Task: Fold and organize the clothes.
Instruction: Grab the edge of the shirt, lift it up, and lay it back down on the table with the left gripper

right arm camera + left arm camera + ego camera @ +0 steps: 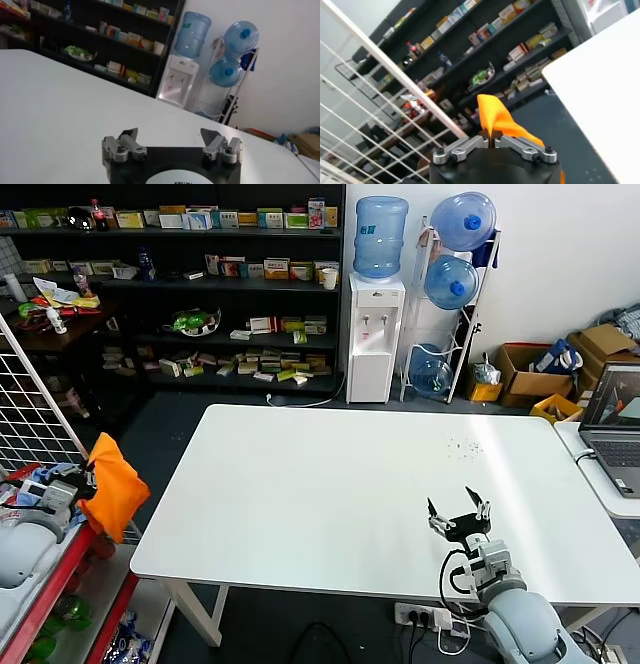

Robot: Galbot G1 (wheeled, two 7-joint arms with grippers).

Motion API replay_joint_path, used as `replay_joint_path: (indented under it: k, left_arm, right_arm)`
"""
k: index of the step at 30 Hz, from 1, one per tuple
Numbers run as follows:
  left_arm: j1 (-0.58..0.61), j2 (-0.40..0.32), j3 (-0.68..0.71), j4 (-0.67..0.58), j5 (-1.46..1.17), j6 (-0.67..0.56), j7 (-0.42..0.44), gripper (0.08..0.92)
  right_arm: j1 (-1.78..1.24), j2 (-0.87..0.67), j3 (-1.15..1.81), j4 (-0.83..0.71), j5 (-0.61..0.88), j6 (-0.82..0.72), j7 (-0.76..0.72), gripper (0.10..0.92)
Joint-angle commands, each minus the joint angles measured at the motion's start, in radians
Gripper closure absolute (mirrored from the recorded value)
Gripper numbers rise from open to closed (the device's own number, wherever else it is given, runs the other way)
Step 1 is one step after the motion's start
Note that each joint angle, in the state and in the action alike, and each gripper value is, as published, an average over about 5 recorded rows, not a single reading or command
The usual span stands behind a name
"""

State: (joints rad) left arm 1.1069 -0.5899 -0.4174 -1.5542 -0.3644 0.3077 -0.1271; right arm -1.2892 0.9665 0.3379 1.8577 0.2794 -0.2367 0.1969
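Left gripper holds orange T-shirt off the tabletop's left side; right gripper idle over near right edge.

Right gripper [459, 515] points up and away over the white tabletop [330, 494], jaws spread wide, nothing between them. Left gripper [492, 138] is clamped tight on a fold of the orange T-shirt [114, 484], which hangs bunched in the air just left of the tabletop, beside the white wire grid [35, 409]. Farther back: dark shelves [200, 294] stocked with small boxes, and a water dispenser [375, 334] with a blue bottle on top.

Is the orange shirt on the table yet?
No. The orange T-shirt hangs bunched from the shut left gripper, off the table's left edge.
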Motion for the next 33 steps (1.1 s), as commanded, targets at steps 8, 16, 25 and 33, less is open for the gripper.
replay_joint_path:
  k: [8,16,25,33]
  left_arm:
    - [0.017,-0.144,0.12,-0.29,-0.164,0.107,-0.113,0.887]
    - [0.076,-0.246,0.157,-0.381,-0.272,0.143,-0.182,0.887]
    - [0.089,-0.445,0.218,-0.373,-0.249,0.126,-0.237,0.887]
    - [0.006,-0.658,0.285,-0.253,-0.144,0.078,-0.241,0.887]
  right_arm:
    - [-0.025,0.001,0.014,-0.007,-0.024,0.005,-0.002,0.203]
    - [-0.027,-0.009,0.025,-0.009,-0.027,0.005,-0.004,0.203]
    - [-0.032,0.0,0.021,-0.018,-0.045,0.007,-0.005,0.203]
    - [-0.032,0.001,0.022,-0.019,-0.057,0.006,-0.003,0.203]
